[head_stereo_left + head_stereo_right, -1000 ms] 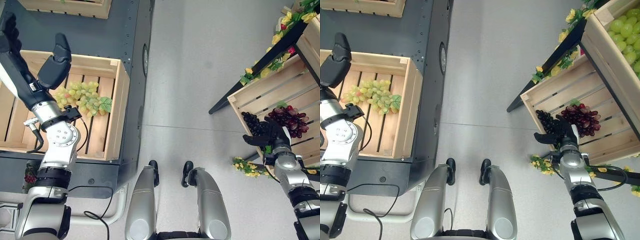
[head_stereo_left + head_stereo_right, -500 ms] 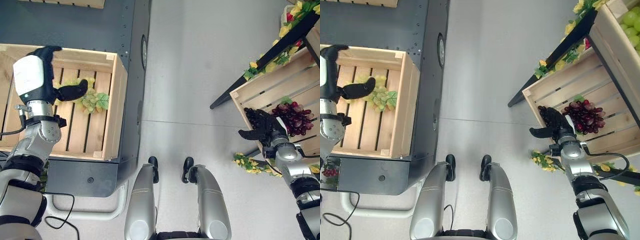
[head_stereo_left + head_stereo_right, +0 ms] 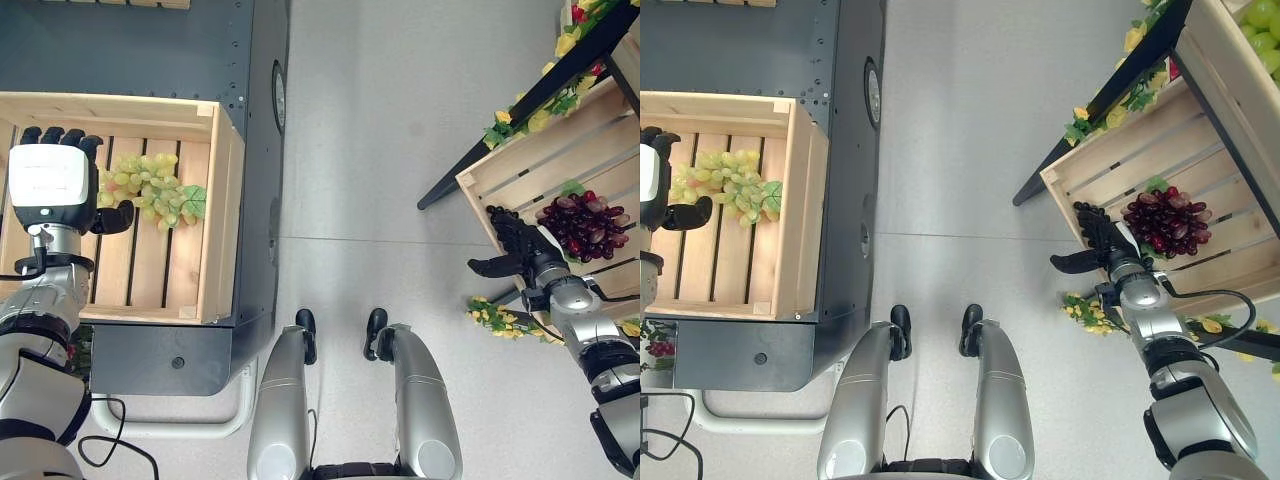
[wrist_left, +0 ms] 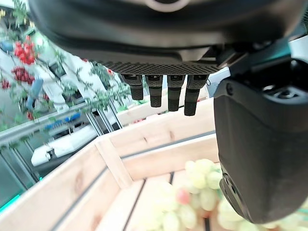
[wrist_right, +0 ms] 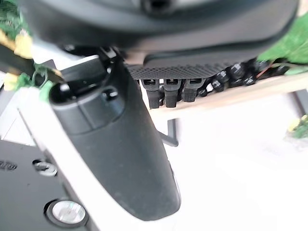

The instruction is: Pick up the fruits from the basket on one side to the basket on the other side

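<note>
Since a second ago my left hand (image 3: pixel 48 185) has swung down from above the back rim of the left crate (image 3: pixel 225 200) and now sits low over its slats, back of hand up, fingers straight, thumb out toward the green grapes (image 3: pixel 148 187). Holding nothing. Green bunch lies on the slats just beside the thumb, same spot as before, leaf (image 3: pixel 192 199) on its right edge. Left wrist view confirms: fingers (image 4: pixel 167 94) extended, grapes (image 4: pixel 202 180) below the thumb, not gripped

Right hand (image 3: pixel 1108 250) has shifted a little toward the far left corner of the right crate (image 3: pixel 1090 165), fingers straight over the black grapes (image 3: pixel 1087 212), thumb sticking out left over the floor. Open, nothing held. Red grapes (image 3: pixel 1165 216) lie just right of the black bunch on the tilted crate floor. Yellow flower sprig (image 3: pixel 1081 309) sits below the crate front, by my right wrist
</note>
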Controlling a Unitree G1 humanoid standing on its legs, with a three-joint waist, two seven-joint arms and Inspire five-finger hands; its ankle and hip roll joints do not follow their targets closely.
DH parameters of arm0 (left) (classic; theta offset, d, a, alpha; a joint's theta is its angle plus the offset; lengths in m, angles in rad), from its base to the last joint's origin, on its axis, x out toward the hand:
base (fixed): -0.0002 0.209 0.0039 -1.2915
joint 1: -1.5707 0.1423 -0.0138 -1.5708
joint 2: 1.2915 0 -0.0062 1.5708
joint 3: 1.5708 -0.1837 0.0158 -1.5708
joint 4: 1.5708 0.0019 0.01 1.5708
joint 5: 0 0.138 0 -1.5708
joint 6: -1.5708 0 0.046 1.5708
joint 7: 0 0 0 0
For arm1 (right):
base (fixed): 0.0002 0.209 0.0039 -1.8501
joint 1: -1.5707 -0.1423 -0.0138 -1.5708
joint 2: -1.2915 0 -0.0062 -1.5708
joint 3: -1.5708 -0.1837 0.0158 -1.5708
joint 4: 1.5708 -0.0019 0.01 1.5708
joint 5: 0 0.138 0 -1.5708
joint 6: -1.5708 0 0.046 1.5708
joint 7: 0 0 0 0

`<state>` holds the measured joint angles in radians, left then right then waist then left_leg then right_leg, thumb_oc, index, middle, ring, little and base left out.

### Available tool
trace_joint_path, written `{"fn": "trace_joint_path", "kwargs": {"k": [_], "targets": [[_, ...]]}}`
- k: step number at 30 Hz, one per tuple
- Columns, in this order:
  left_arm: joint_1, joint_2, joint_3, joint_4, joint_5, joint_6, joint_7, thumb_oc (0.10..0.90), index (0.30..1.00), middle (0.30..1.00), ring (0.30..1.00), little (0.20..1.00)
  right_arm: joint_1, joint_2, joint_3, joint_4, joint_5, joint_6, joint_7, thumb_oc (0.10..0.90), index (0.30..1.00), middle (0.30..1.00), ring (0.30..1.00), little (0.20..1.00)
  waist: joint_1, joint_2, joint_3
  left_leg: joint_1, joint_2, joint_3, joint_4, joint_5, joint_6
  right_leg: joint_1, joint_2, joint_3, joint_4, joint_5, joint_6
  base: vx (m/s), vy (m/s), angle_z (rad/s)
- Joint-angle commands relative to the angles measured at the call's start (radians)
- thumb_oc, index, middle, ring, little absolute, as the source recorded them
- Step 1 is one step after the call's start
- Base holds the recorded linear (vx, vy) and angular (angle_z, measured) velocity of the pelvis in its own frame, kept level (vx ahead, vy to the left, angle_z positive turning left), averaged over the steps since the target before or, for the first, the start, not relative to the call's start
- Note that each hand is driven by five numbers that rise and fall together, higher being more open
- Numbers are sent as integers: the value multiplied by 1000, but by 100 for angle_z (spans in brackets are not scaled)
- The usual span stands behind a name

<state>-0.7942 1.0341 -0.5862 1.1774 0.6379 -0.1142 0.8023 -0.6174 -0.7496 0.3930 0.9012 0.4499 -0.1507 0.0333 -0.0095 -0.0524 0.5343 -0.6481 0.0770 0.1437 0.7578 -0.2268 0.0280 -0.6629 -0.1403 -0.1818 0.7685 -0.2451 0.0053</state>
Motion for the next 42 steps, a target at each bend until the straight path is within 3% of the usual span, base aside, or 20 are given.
{"fn": "trace_joint_path", "kwargs": {"k": [1, 5, 11, 15, 30, 42], "targets": [[-95, 112, -5, 5, 68, 60, 117, 800, 900, 900, 900, 900, -63, -150, -23, 3, 73, -100, 29, 800, 900, 900, 900, 900, 11, 37, -14, 72, -7, 68, -86, -5, -3, 71, -9, -34, -73, 40, -14, -9, 31, -2], [-92, 124, -25, 18, 107, 66, 121, 800, 900, 900, 900, 900, -70, -157, -16, 15, 86, -107, 50, 800, 900, 900, 900, 900, 13, 43, -14, 75, -8, 70, -90, -7, -3, 71, -10, -32, -76, 38, -13, -3, 16, 1], [-113, 133, -53, 11, 172, -41, 195, 800, 900, 900, 900, 900, -90, -164, -3, 27, 113, -104, 82, 800, 900, 900, 900, 900, 13, 49, -14, 67, -10, 72, -93, -7, -1, 63, -9, -30, -80, 40, -13, -2, 22, 1], [-127, 134, -95, -22, 218, -78, 213, 800, 900, 900, 900, 900, -84, -159, -6, 22, 117, -108, 87, 800, 900, 900, 900, 900, 12, 51, -14, 50, -10, 74, -87, -6, 1, 46, -11, -30, -77, 47, -12, -9, 43, 1], [-230, 128, -268, -73, 331, -13, 114, 800, 900, 900, 900, 900, -97, -162, 12, 10, 188, -116, 165, 800, 900, 900, 900, 900, 3, 40, -14, -31, 2, 86, -86, 13, 15, -32, -6, -33, -86, 85, -9, -23, 41, 1], [-255, 132, -327, -47, 318, 112, -57, 800, 900, 900, 900, 900, -96, -163, 43, -8, 246, -134, 210, 800, 900, 900, 900, 900, 2, 30, -14, -46, 10, 84, -95, 5, 7, -46, -4, -36, -97, 87, 7, -4, 5, 0]]}}
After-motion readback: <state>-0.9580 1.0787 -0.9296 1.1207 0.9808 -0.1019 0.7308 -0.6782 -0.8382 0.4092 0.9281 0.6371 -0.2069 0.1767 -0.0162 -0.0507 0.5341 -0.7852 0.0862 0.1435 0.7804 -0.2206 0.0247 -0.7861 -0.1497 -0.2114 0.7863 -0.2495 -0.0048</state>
